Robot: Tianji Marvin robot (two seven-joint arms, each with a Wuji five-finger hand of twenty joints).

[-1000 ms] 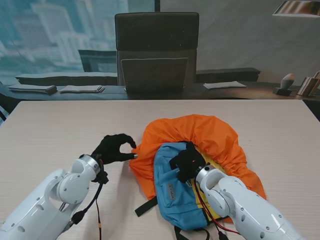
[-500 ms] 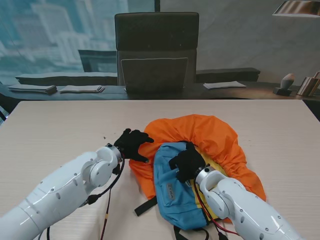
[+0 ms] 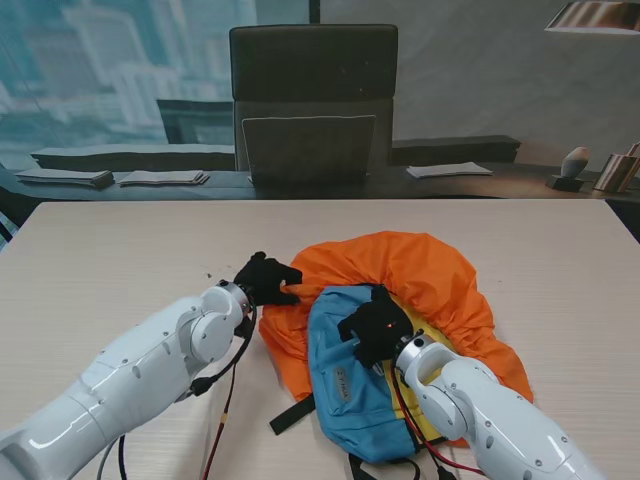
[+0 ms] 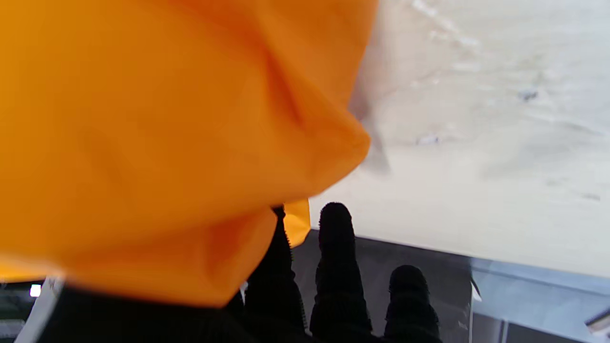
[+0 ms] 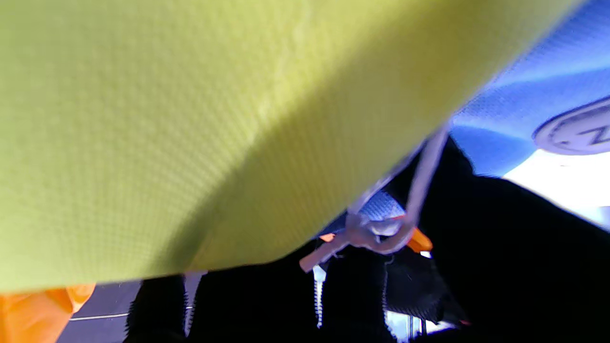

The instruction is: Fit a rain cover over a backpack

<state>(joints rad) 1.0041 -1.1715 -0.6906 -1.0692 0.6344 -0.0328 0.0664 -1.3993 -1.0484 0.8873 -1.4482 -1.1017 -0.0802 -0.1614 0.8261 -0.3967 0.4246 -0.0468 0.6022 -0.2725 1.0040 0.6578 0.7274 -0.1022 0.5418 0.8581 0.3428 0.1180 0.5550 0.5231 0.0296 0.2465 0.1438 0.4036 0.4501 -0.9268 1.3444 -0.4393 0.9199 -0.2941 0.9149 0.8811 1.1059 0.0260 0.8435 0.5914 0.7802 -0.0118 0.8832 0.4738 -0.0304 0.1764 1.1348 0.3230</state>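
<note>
A blue and yellow backpack (image 3: 352,385) lies on the orange rain cover (image 3: 425,265), which spreads out from under it to the far side and right. My left hand (image 3: 265,279), in a black glove, is part open at the cover's left edge; the left wrist view shows orange fabric (image 4: 157,133) bunched over the black fingers (image 4: 336,267). My right hand (image 3: 374,324) is shut on the top of the backpack. In the right wrist view, yellow mesh (image 5: 200,124) and a grey zip cord (image 5: 376,233) fill the frame.
A black strap (image 3: 291,413) trails from the backpack toward me on the pale wooden table (image 3: 120,260). A dark chair (image 3: 313,100) stands beyond the far edge. Papers (image 3: 450,170) lie on the ledge behind.
My left hand moved right to the cover's edge and closed a little at the orange fabric. The right hand stayed on the backpack.
</note>
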